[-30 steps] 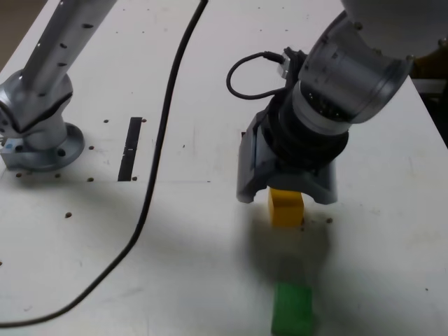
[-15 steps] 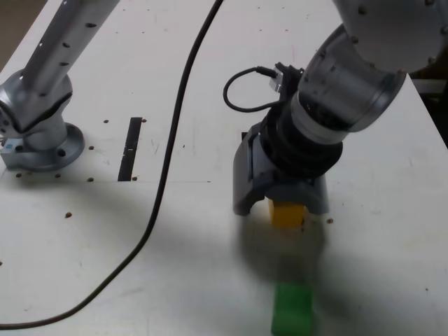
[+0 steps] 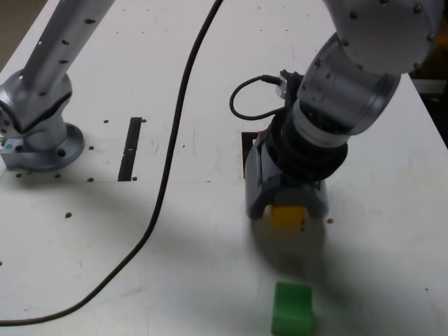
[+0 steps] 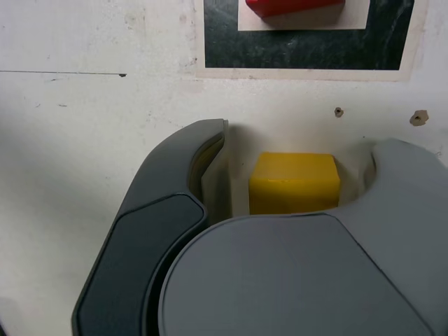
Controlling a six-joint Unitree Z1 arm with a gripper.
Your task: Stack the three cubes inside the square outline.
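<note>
Exterior view: the arm (image 3: 353, 87) reaches in from the upper right, and the claw (image 3: 288, 213) is directed down at the desk (image 3: 189, 280). The yellow cube (image 3: 287, 218) lies between the two jaws, its upper part hidden by the claw. The green cube (image 3: 292, 308) rests on the desk near the bottom edge of the exterior view, clear of the claw and apart from the yellow cube. Part of the square outline (image 3: 248, 143) shows beside the arm, on the exterior view's left of it; the remainder is concealed. A straight black tape strip (image 3: 130, 149) is fixed to the desk further toward the exterior view's left, near a grey metal fixture with a round base (image 3: 47, 148). A dark cable (image 3: 168, 157) crosses this side in a long curve. Wrist view: the jaws stand apart, one on each side of the yellow cube, with a visible gap between the cube and each jaw; no grip is found. The wider gap lies toward the darker jaw. The cube's lower portion is hidden behind the claw's housing. The red cube (image 4: 290, 5), cut by the frame edge, is inside the square outline, on its pale centre. The green cube is out of frame here.
</note>
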